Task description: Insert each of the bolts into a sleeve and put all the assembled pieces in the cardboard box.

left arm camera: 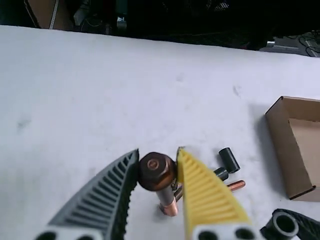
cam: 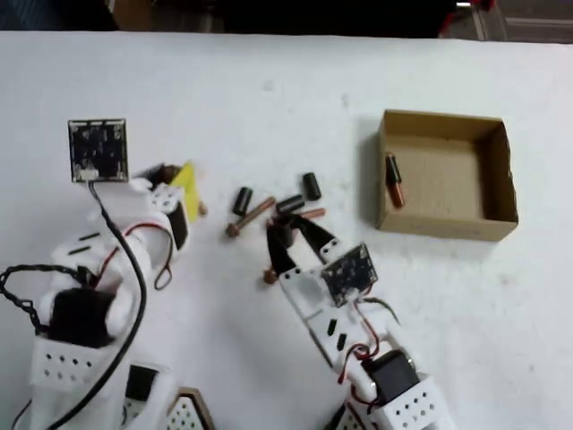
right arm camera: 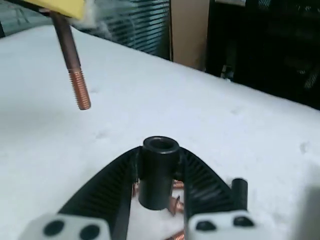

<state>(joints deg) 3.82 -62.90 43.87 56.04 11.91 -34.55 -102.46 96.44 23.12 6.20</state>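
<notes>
On the white worktop (cam: 269, 98), the left arm's fingers (left arm camera: 205, 195), one grey and one yellow, are closed narrowly on the hexagonal head of a copper bolt (left arm camera: 156, 172). The bolt is held upright above the surface, threaded end pointing down. The right arm's fingers (right arm camera: 105, 195), both black, are clamped on a black sleeve (right arm camera: 159, 175), which is held upright with its open bore facing up. The held bolt is to the left of the held sleeve and slightly farther back. Its tip is clear of the sleeve's mouth.

Loose parts are scattered on the worktop between the two arms and just beyond the right arm's fingers. Three loose sleeves (cam: 242, 200) lie there, one on the left, one in the middle and one at the far right of the group. Two loose bolts (cam: 252, 217) lie among them, one slanting beside the left sleeve and one just near of the middle sleeve. A small copper piece (cam: 269, 276), possibly another bolt, is seen just to the left of the right arm.

The cardboard box (cam: 445, 224) stands open on the right of the worktop, well apart from the left arm. One assembled piece (cam: 393, 181) lies inside it, close to the left wall.
</notes>
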